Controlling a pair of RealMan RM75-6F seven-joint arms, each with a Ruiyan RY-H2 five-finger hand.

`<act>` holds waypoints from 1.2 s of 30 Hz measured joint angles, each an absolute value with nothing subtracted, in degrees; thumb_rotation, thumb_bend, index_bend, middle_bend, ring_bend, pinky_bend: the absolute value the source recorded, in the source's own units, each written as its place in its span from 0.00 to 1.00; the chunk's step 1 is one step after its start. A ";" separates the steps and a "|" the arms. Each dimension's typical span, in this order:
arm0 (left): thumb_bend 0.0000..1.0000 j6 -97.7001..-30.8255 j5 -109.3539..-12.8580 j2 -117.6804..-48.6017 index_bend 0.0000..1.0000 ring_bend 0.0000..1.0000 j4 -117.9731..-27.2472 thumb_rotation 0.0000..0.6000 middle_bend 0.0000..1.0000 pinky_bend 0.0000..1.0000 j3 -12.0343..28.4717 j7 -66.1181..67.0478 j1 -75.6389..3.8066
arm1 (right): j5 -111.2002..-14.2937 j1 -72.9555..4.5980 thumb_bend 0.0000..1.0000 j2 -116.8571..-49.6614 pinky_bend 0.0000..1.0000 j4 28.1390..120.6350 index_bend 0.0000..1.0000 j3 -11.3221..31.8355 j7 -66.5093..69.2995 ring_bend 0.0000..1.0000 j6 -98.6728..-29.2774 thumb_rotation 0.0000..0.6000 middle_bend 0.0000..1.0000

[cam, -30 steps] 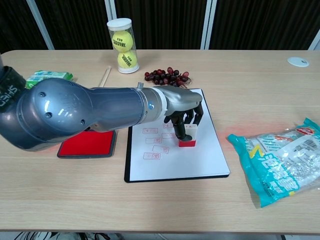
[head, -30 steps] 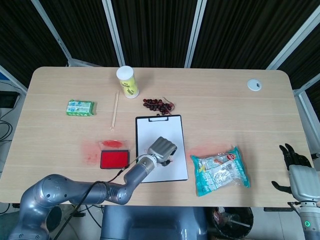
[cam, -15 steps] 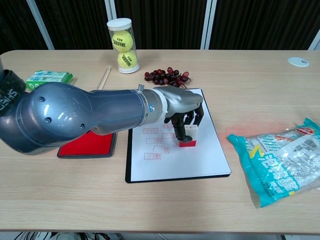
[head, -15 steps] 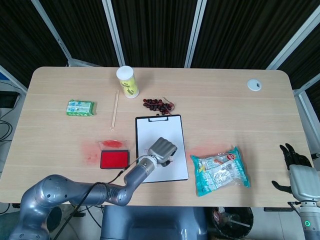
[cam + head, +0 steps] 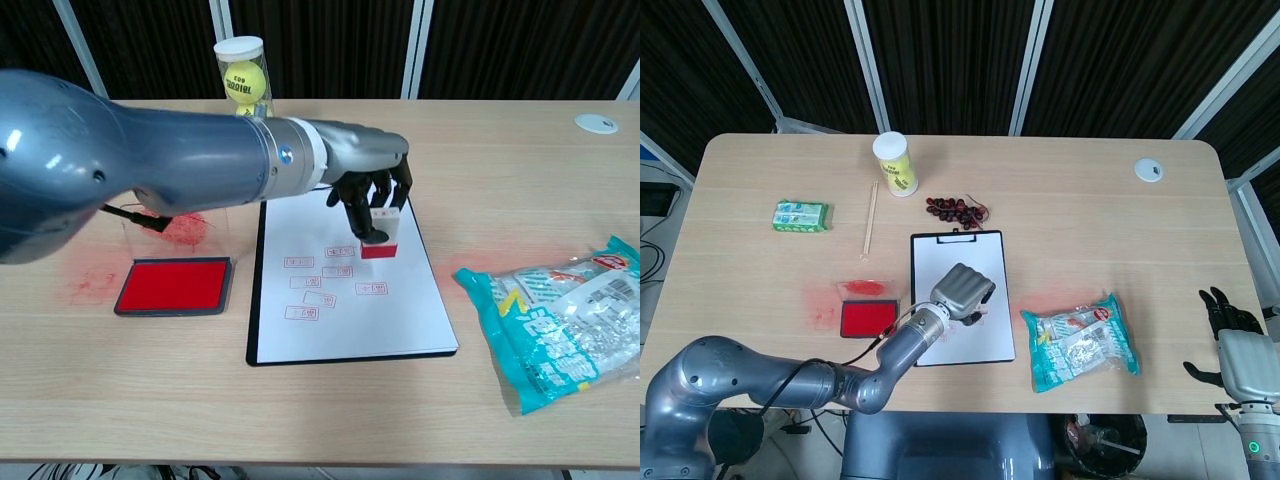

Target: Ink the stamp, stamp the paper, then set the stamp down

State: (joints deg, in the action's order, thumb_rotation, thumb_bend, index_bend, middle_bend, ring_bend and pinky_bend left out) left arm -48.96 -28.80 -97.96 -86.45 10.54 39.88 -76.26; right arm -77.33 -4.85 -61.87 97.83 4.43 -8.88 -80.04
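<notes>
A wide pale wooden table [image 5: 520, 180] holds the scene, viewed from above and from chest height. The robot's large grey left arm reaches in from the left, across a black clipboard carrying a white sheet of paper [image 5: 350, 320] at the table's middle. Just left of the clipboard lies an open red ink pad [image 5: 173, 286], its clear lid [image 5: 866, 288] beside it. A teal snack bag [image 5: 570, 325] rests to the right, close beside the clipboard. The left hand [image 5: 368, 178] hangs above the sheet's upper right part, its dark fingers curled down around a small stamp [image 5: 380, 233] with a white body and red base; the base appears lifted well clear of the paper. Several small red rectangular prints already mark the sheet, one just below the stamp. The right hand [image 5: 1230, 335] rests at the table's far right edge, holding nothing, fingers apart. Judging from this, stamping looks done and setting down remains: carry the stamp level past the paper's edge to bare table, lower it upright, and release only once its base sits flat, avoiding fresh prints.
</notes>
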 measured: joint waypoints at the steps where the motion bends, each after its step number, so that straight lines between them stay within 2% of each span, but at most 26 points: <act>1: 0.46 -49.26 -28.85 -96.73 0.61 0.53 -87.84 1.00 0.65 0.58 10.56 39.94 -76.07 | -77.32 -4.87 0.00 -61.90 0.19 97.82 0.07 4.41 -9.00 0.18 -80.02 1.00 0.06; 8: 0.46 -48.55 -30.80 -81.11 0.61 0.53 -102.30 1.00 0.65 0.58 9.20 36.48 -71.40 | -77.00 -4.91 0.00 -62.21 0.19 97.66 0.07 4.45 -10.18 0.18 -80.10 1.00 0.06; 11: 0.46 -47.91 -33.86 -74.89 0.61 0.53 -106.00 1.00 0.65 0.58 7.61 33.95 -68.28 | -76.91 -4.88 0.00 -62.43 0.19 97.53 0.07 4.52 -10.63 0.18 -80.37 1.00 0.06; 18: 0.46 -46.38 -44.35 -66.43 0.61 0.53 -109.75 1.00 0.66 0.58 4.01 26.54 -61.10 | -77.10 -4.75 0.00 -62.63 0.19 97.42 0.07 4.59 -11.50 0.18 -81.08 1.00 0.06; 28: 0.46 -44.71 -63.82 -61.01 0.62 0.53 -106.47 1.00 0.66 0.58 -0.47 10.27 -50.28 | -78.18 -4.60 0.00 -63.02 0.19 96.78 0.07 4.60 -11.72 0.18 -82.12 1.00 0.06; 36: 0.46 -44.41 -78.08 -61.84 0.62 0.53 -93.27 1.00 0.67 0.58 -5.14 -2.16 -43.82 | -78.58 -4.47 0.00 -63.24 0.19 96.39 0.07 4.66 -11.35 0.18 -82.52 1.00 0.06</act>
